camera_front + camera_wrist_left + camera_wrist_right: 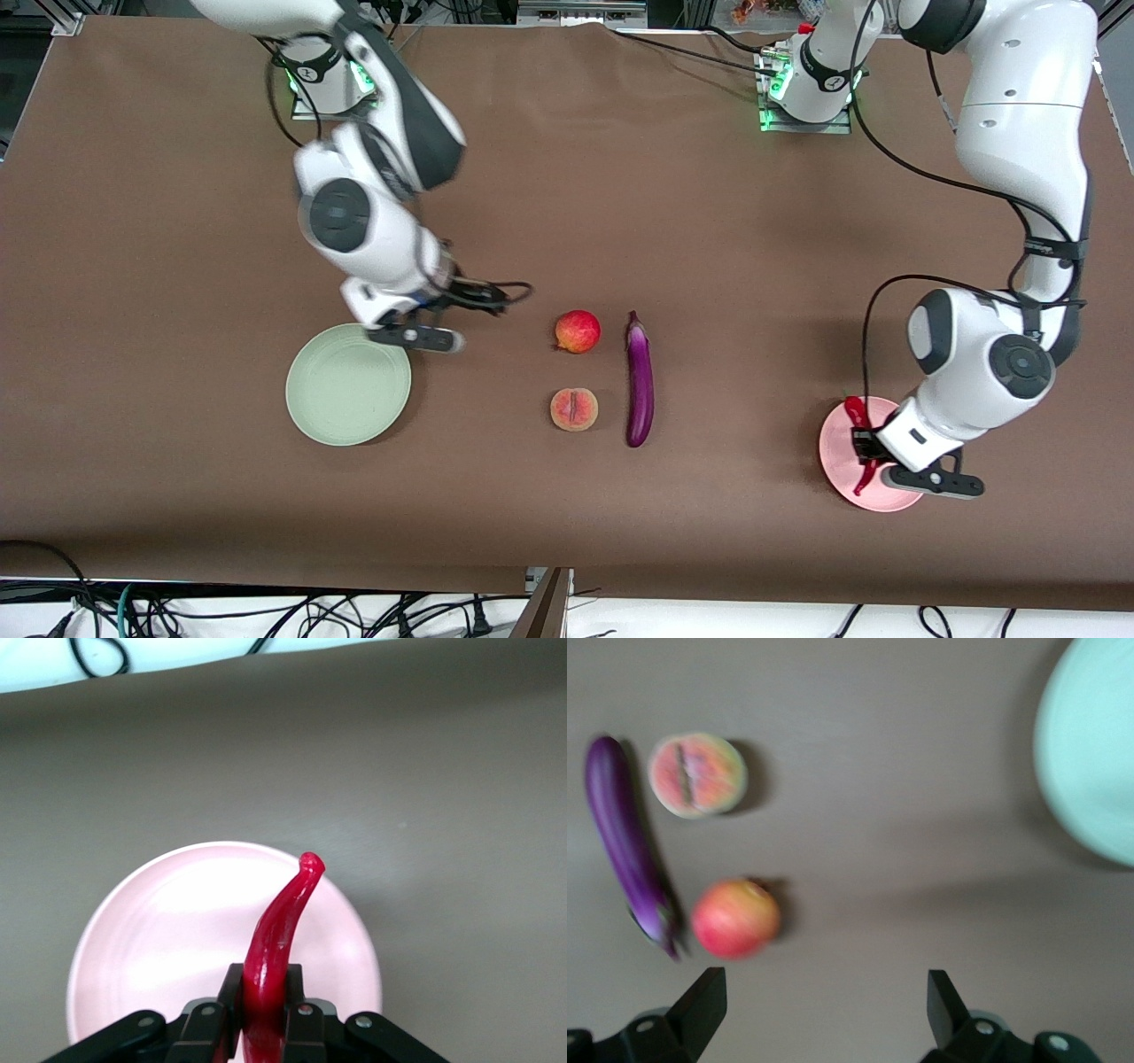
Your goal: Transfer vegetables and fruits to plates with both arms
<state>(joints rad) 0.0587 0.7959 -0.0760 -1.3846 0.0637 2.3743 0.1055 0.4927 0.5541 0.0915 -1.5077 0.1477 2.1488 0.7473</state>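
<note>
Brown table cover point(620, 195), black cables point(266, 611) along its near edge

The red chili pepper point(282, 930) shines wet-glossy and waxy against the smooth, matt pink plate point(159, 930). The eggplant point(640, 379) has a slick purple sheen; the peach point(574, 409) looks dull and fuzzy. The mint green plate point(347, 384) is matt, on a flat brown cloth-like table cover point(177, 487).

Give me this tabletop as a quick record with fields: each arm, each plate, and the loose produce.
left gripper: jaws shut on red chili pepper, over pink plate
right gripper: jaws open, holding nothing, over the table beside green plate
green plate: nothing on it
loose on table: pomegranate, peach, eggplant, between the plates
</note>
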